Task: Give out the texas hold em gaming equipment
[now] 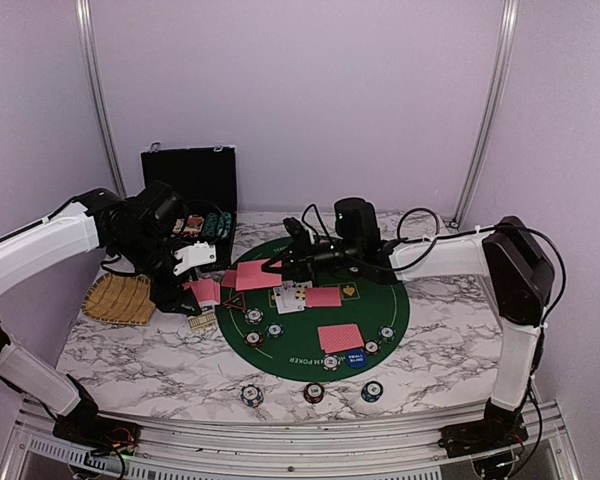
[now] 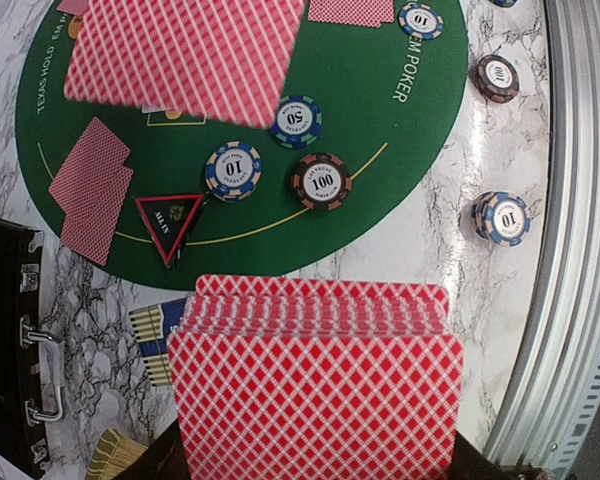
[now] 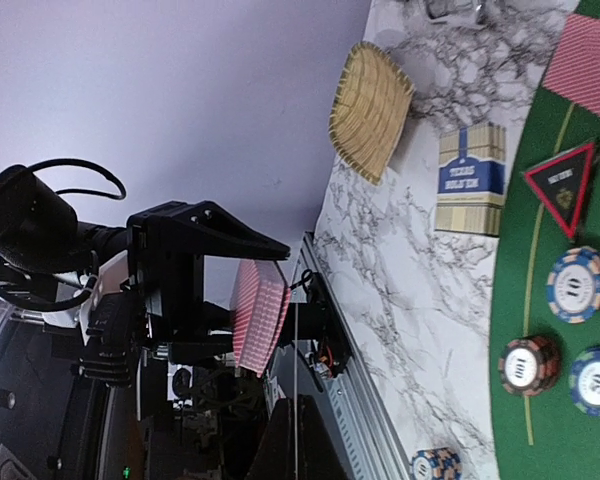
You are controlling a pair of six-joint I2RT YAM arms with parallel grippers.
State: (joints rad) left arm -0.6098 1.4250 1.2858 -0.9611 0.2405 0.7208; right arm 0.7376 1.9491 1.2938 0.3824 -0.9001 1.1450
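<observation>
Deck of red-backed cards (image 2: 315, 380) sits nearest, clamped in left gripper (image 1: 192, 290) over the marble table (image 1: 430, 340) just left of the green mat (image 2: 380, 150); it faces the right arm, presumably as dealing stock. Mat carries face-down pairs (image 2: 90, 190) at the seats. Right gripper (image 1: 278, 267) is closed, apparently pinching one card (image 2: 185, 55) above the mat's far left, likely for the next seat. Poker chips (image 2: 320, 181) and red-edged triangle (image 2: 170, 222) lie beside one pair.
</observation>
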